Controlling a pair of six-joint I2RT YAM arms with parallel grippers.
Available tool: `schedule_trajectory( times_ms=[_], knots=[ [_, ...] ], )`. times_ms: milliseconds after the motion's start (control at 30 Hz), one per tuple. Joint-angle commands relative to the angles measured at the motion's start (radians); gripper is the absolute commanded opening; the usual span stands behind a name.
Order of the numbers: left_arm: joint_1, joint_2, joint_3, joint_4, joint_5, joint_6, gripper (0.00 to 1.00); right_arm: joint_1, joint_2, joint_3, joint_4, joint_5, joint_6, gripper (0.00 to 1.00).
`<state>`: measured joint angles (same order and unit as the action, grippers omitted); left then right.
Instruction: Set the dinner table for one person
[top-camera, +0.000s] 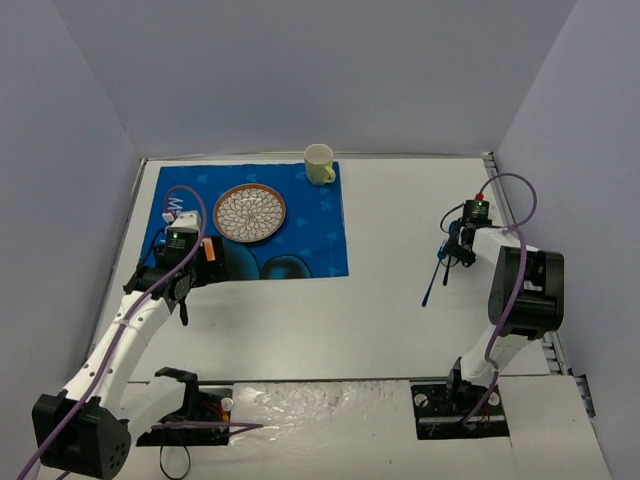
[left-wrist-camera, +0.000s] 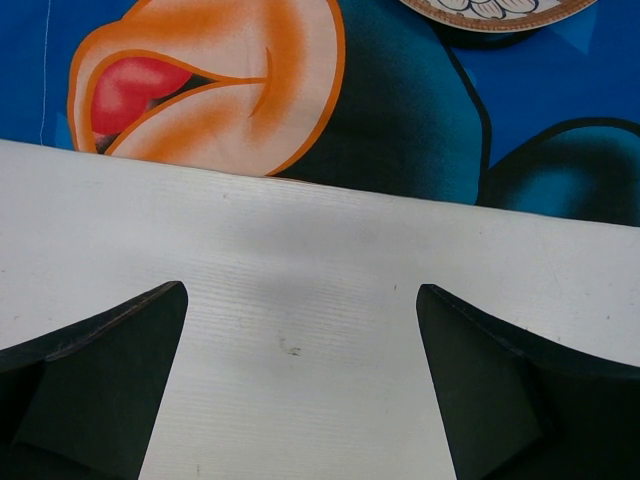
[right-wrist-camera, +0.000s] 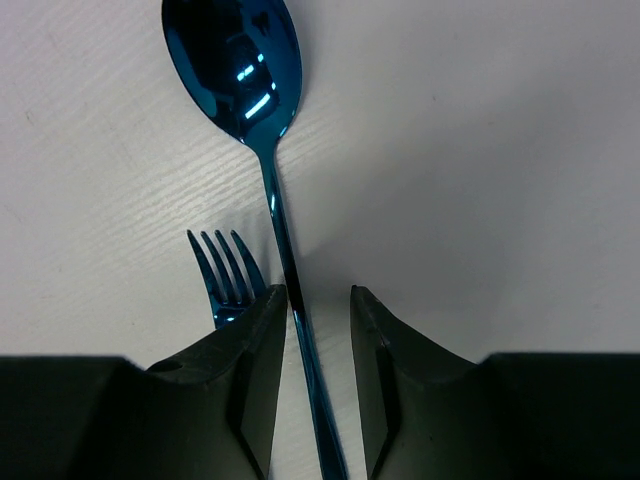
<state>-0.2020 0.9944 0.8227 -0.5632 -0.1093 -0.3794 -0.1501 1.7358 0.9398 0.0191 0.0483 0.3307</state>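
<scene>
The white dinner table (top-camera: 390, 320) carries a blue cartoon placemat (top-camera: 300, 250) at the back left. A patterned plate (top-camera: 249, 212) and a pale yellow cup (top-camera: 319, 164) stand on the mat. A shiny blue spoon (right-wrist-camera: 232, 60) and a blue fork (right-wrist-camera: 222, 272) lie side by side on the table at the right; the spoon also shows in the top view (top-camera: 432, 282). My right gripper (right-wrist-camera: 318, 297) is low over them, with its jaws narrowly open astride the spoon's handle. The handle is against the left finger, which hides most of the fork. My left gripper (left-wrist-camera: 300, 300) is open and empty over bare table just in front of the mat.
The mat's front edge (left-wrist-camera: 300, 185) runs just beyond my left fingers, and the plate's rim (left-wrist-camera: 490, 15) lies further back. Grey walls close in the table on three sides. The arm bases and cables sit at the near edge (top-camera: 320, 410).
</scene>
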Motion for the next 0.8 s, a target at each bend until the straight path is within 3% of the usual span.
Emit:
schedule_trajectory(
  times_ms=[0, 300, 567, 767],
  knots=[
    [-0.005, 0.01, 0.046, 0.025, -0.018, -0.015, 0.97, -0.003, 0.02, 0.056, -0.014, -0.021, -0.046, 0.29],
    [-0.005, 0.007, 0.047, 0.02, -0.028, -0.013, 0.97, 0.0, 0.079, 0.1, -0.014, 0.008, -0.07, 0.26],
    [-0.005, -0.004, 0.046, 0.017, -0.033, -0.01, 0.97, -0.008, 0.096, 0.107, -0.014, 0.037, -0.097, 0.0],
    [-0.005, -0.002, 0.047, 0.022, -0.026, -0.009, 0.97, 0.02, -0.004, 0.164, -0.065, 0.062, -0.11, 0.0]
  ],
)
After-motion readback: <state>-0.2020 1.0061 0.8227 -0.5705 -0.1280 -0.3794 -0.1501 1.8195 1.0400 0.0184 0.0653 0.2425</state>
